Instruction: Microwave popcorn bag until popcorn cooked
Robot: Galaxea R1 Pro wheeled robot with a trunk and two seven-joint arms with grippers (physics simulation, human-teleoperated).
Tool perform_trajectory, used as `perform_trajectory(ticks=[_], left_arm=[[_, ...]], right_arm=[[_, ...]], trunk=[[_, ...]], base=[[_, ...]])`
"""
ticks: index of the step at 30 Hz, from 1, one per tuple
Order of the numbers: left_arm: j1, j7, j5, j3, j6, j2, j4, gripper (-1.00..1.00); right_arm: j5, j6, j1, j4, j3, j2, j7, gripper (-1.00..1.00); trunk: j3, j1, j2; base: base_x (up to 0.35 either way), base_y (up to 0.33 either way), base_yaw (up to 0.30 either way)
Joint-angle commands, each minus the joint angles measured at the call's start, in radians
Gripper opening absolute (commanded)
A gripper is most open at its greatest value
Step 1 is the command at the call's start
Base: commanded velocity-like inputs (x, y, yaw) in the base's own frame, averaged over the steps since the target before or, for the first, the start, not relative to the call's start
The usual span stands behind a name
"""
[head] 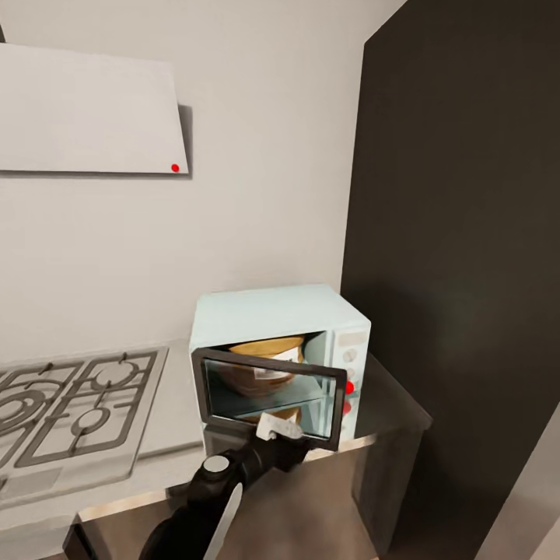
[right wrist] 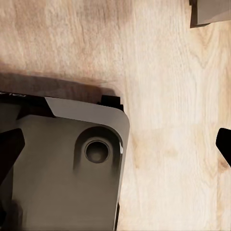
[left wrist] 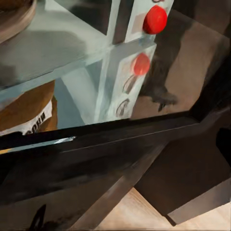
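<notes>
One small boxy pale blue-white microwave (head: 280, 354) stands on the long grey glossy countertop (head: 175, 416), near its right end, just left of a tall dark panel (head: 467, 257). Its dark-framed glass door (head: 268, 397) hangs partly open, swung toward the near side. Inside the cavity sits the squat orange-brown popcorn bag (head: 268, 362) with its rolled rim and white label; the head view shows it partly through the door glass. The left wrist view looks past the door's dark lower frame at the bag's labelled side (left wrist: 29, 113) and at the microwave's side panel, where a round red light (left wrist: 155, 19) sits above its reflection.

The left arm reaches up from below, and the left gripper (head: 278, 430) sits at the bottom edge of the door, its pale body against the frame. Whether its fingers are spread or pinched cannot be told from these pictures.

To the left of the microwave, a steel gas hob (head: 74, 408) with grey grates lies in the countertop. A pale slanted extractor hood (head: 89, 109) with a small red dot hangs on the wall above it.

The right wrist view looks down on a light wooden floor (right wrist: 168, 96) and a grey part of the robot's base (right wrist: 62, 168); a dark fingertip (right wrist: 224, 144) shows at the edge, and the right gripper's opening cannot be judged.
</notes>
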Motion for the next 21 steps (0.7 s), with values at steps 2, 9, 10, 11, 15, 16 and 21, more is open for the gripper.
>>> perform_trajectory(ticks=[2, 9, 10, 11, 15, 16, 21], left_arm=[[-0.001, 0.048, -0.010, -0.009, 0.006, 0.000, -0.001, 1.00], [-0.001, 0.333, -0.003, -0.210, 0.006, 0.000, -0.016, 1.00], [-0.001, 0.337, -0.002, -0.214, 0.006, 0.000, -0.025, 1.00], [-0.001, 0.339, -0.002, -0.215, 0.006, 0.000, -0.032, 1.00], [-0.001, 0.343, -0.002, -0.217, 0.006, 0.000, -0.075, 1.00], [-0.001, 0.344, -0.003, -0.218, 0.006, 0.000, -0.079, 1.00], [-0.001, 0.345, -0.002, -0.218, 0.004, 0.000, -0.086, 1.00]], right_arm=[[0.008, 0.000, -0.001, 0.002, -0.008, 0.000, 0.002, 1.00], [0.008, 0.000, -0.001, 0.002, -0.008, -0.001, 0.002, 1.00], [0.008, 0.000, -0.001, 0.002, -0.008, -0.001, 0.002, 1.00], [0.008, 0.000, -0.001, 0.002, -0.008, -0.001, 0.002, 1.00], [0.008, 0.000, -0.001, 0.002, -0.008, -0.001, 0.002, 1.00], [0.008, 0.000, -0.001, 0.002, -0.008, -0.001, 0.002, 1.00], [0.004, 0.002, -0.001, 0.002, -0.009, 0.000, 0.001, 1.00]], trunk=[[-0.001, 0.000, -0.001], [-0.001, 0.000, -0.001], [-0.001, 0.000, -0.001], [-0.001, 0.000, -0.001], [-0.001, 0.000, -0.001], [-0.001, 0.000, -0.001], [-0.001, 0.000, -0.001]], base=[[0.014, 0.000, 0.000], [0.001, 0.000, 0.000], [0.000, 0.000, 0.000], [0.000, 0.000, 0.000], [0.000, 0.000, 0.000], [0.000, 0.000, 0.000], [0.000, 0.000, -0.027]])
